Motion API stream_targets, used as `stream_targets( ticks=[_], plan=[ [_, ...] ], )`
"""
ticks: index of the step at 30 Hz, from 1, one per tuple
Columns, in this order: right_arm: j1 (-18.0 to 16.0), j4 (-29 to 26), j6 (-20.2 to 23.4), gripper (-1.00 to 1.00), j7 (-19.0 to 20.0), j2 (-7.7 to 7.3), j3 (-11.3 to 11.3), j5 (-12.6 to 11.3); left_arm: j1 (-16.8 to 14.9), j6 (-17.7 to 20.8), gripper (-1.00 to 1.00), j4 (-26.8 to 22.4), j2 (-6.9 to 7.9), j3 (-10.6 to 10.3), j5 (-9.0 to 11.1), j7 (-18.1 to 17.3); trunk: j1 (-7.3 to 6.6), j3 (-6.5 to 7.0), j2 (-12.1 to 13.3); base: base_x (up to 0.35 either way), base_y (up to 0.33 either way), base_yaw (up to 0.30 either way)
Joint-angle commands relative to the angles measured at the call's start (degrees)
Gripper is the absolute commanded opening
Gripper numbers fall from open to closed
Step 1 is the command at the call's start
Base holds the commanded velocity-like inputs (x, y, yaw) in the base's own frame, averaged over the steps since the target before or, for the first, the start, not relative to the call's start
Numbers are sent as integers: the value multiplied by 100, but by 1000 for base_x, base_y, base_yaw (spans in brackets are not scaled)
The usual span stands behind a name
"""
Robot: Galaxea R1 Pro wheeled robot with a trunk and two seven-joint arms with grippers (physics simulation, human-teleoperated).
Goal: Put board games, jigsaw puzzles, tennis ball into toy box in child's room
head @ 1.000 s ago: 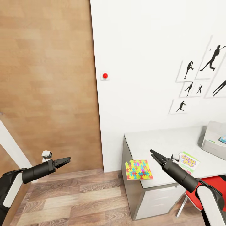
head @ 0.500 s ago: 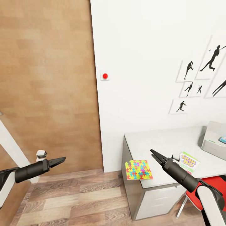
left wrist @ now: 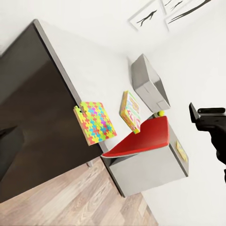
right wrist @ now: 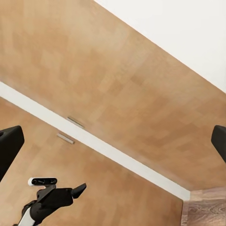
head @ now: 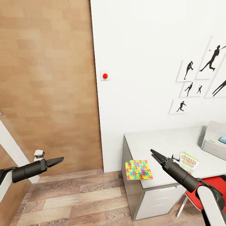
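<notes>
We count 1 jigsaw puzzle (head: 138, 169) lying flat at the table (head: 163, 141) front corner, overhanging the edge, and 1 SKIP-BO box (head: 189, 161) just beside it, its near part hidden behind the right gripper (head: 153, 152), which hovers over the table w/ fingers apart. Toy box (head: 213, 139) sits at the table's far end, cut off by the frame edge; a blue item (head: 223, 139) inside is too cropped to ID. Left gripper (head: 60, 159) hangs over the wood floor (head: 78, 194) by the door (head: 47, 84), fingers also apart. 6 silhouette posters (head: 188, 69) are on the wall, some cut off.
</notes>
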Motion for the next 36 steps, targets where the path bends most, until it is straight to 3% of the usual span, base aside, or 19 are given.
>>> stream_targets(
  ticks=[1,28,36],
  plan=[
    [-6,-1,35,100,7,2,-6,-13,-5,39,100,0,1,-2,19,-2,4,-11,-12,0,0,0],
    [-6,-1,41,100,28,0,-3,-13,-6,30,100,8,-58,-69,18,92,4,32,-12,30,-32,0],
    [-6,-8,42,100,363,0,2,-14,-6,29,100,9,-69,-73,27,130,4,32,-12,200,-212,0]
  ],
)
